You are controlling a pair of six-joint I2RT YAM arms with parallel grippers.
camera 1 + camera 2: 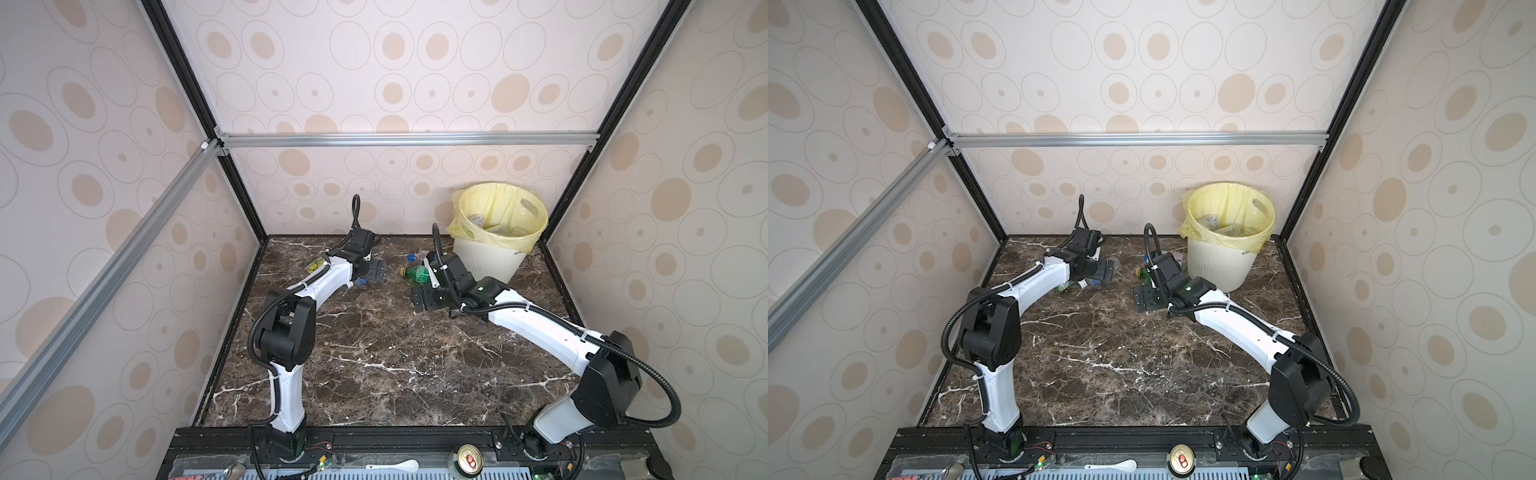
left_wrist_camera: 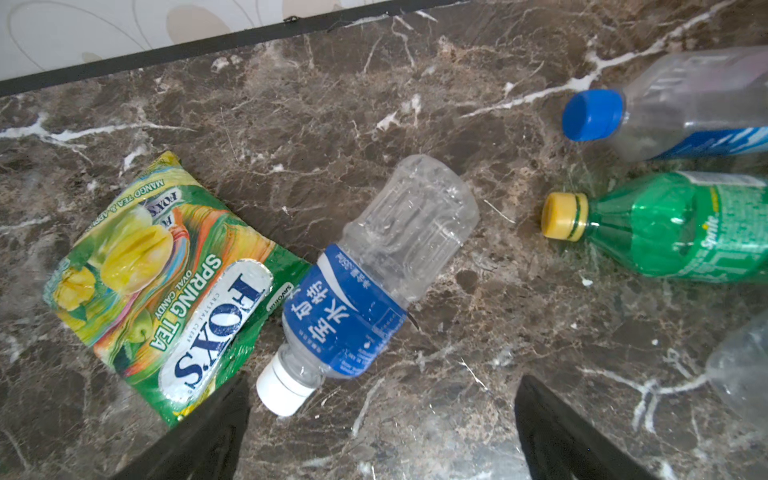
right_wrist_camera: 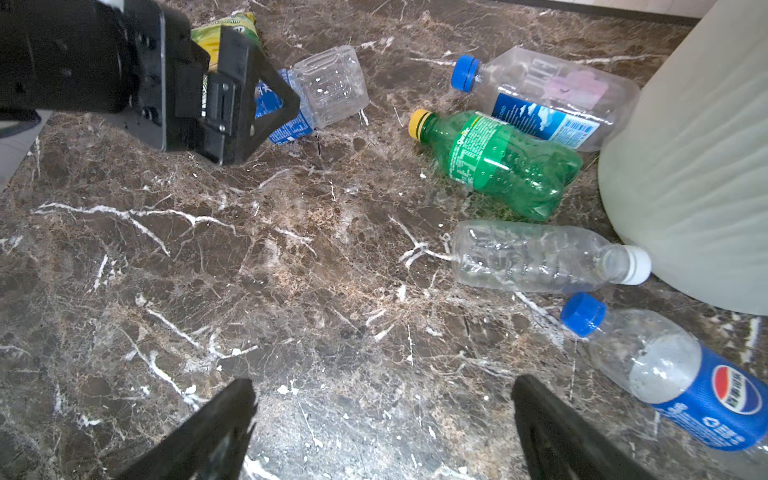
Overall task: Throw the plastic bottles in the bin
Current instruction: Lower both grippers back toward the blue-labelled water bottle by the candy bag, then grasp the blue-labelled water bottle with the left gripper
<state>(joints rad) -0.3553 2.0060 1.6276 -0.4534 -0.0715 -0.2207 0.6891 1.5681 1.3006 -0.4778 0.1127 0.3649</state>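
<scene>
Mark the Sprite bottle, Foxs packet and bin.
Sprite bottle [image 3: 498, 166]: right wrist view, green body.
Foxs packet [image 2: 166, 291]: left wrist view, printed front.
bin [image 1: 494, 257]: in a top view, white wall.

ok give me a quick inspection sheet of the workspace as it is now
surface: dark veined marble table
job's things: five bottles seen lying loose: white-capped blue-label bottle, Sprite bottle, blue-capped clear bottle, unlabelled bottle, Pepsi bottle; bin upright, yellow-lined, partly filled
clutter: FOXS packet against white-capped blue-label bottle; can, spoon on front rail
tools: left tool open, empty, by white-capped blue-label bottle; right tool open, empty
cables: black hoses loop along both arms
surroundings: patterned walls, aluminium frame
</scene>
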